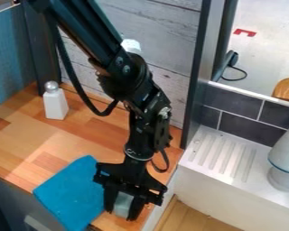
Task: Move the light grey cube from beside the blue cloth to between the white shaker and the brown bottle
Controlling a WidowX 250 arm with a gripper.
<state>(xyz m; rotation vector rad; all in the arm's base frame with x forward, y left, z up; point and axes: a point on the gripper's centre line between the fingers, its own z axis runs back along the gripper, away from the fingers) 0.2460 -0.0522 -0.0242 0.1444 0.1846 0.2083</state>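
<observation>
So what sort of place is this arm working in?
Probably a toy or mock-up kitchen: a wooden counter holds a white shaker-like bottle, and to the right is a white ridged draining board below dark wall tiles.

From where I stand, I can't read any text, label, brand, number or sign anywhere in view — no legible print at all
</observation>
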